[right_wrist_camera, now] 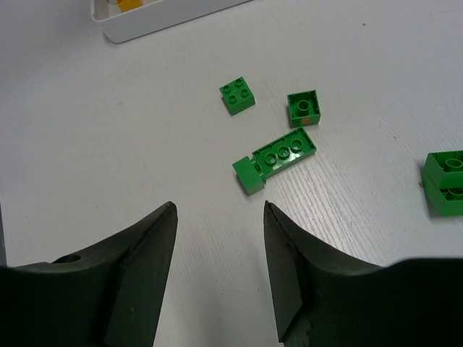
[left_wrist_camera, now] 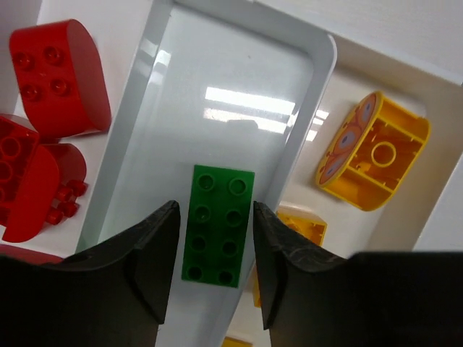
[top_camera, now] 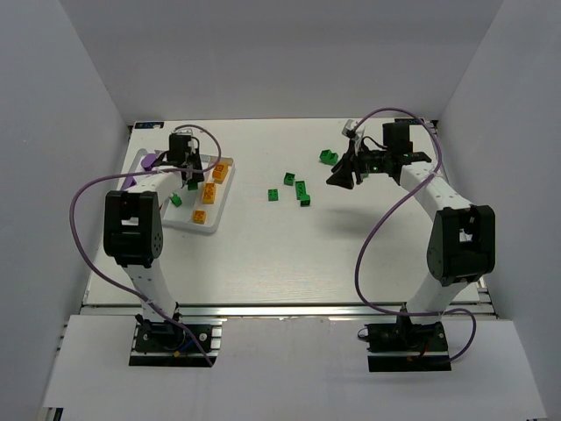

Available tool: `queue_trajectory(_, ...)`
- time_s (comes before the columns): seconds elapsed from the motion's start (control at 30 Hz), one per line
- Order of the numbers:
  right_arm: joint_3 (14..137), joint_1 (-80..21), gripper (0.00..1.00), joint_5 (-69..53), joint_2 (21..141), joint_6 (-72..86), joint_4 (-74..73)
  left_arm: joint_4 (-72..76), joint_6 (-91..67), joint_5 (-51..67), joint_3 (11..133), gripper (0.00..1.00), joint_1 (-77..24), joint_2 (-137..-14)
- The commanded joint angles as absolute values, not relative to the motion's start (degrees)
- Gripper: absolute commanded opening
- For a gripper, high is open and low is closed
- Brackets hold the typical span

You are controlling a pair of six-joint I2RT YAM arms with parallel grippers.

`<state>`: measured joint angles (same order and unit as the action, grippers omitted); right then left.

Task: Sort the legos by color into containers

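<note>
Left claw (left_wrist_camera: 215, 210) straddles green brick (left_wrist_camera: 217, 225) in tray compartment (left_wrist_camera: 217, 108), grip unclear; lifting while pinched would drag it out. Right claw (right_wrist_camera: 218, 210) open, empty.

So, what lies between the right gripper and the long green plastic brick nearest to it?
Nothing; the right wrist view shows only bare white table between the right gripper and the long green plastic brick.

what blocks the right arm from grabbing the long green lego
Probably nothing, so yes: the right gripper is open, and the long green lego lies just ahead on the table, touching a small green brick at its end.
</note>
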<state>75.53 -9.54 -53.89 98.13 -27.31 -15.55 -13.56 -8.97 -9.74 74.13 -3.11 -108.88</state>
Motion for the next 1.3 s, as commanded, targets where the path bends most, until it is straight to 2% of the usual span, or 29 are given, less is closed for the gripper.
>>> queue_trajectory(0.0, 78.0, -10.1, 0.58, -53.2, 98.3, -30.3, -18.5, -13.2, -9.1, -11.9, 78.0, 0.56, -2.5, -107.8)
queue_trajectory(0.2, 79.7, -11.2, 0.62, -51.5, 99.2, -33.8, -22.2, -14.0, -9.8, -12.0, 77.3, 0.84, -2.5, -106.1)
queue_trajectory(0.4, 84.0, -14.3, 0.63, -45.5, 102.2, -38.1, -29.1, -16.2, -14.0, -8.4, 75.0, 0.87, -2.5, -98.9)
queue_trajectory(0.53, 88.4, -17.7, 0.65, -32.8, 107.3, -31.1, -30.1, -15.4, -20.0, -9.3, 67.6, 0.98, -2.5, -89.7)
queue_trajectory(0.63, 92.7, -19.8, 0.73, -29.3, 110.9, -22.7, -33.0, -15.5, -24.5, -10.9, 62.9, 0.98, -2.5, -81.8)
queue_trajectory(0.7, 93.3, -22.0, 0.89, -30.4, 111.5, -22.7, -35.1, -16.3, -27.8, -11.1, 61.3, 0.98, -2.5, -77.0)
queue_trajectory(0.83, 89.1, -25.9, 0.9, -27.8, 109.7, -32.7, -32.8, -18.4, -31.0, -9.0, 58.5, 0.98, -2.5, -71.1)
queue_trajectory(0.93, 88.7, -25.9, 0.9, -33.9, 109.4, -45.2, -36.3, -18.9, -33.0, -6.7, 55.4, 0.98, -2.5, -66.5)
queue_trajectory(1.07, 85.0, -25.3, 0.89, -35.6, 108.3, -61.5, -33.2, -19.7, -34.1, -5.9, 51.3, 0.98, -2.5, -60.5)
queue_trajectory(1.27, 85.3, -23.6, 0.88, -38.4, 111.9, -72.0, -33.0, -23.8, -33.4, -6.7, 46.8, 0.98, -2.5, -54.0)
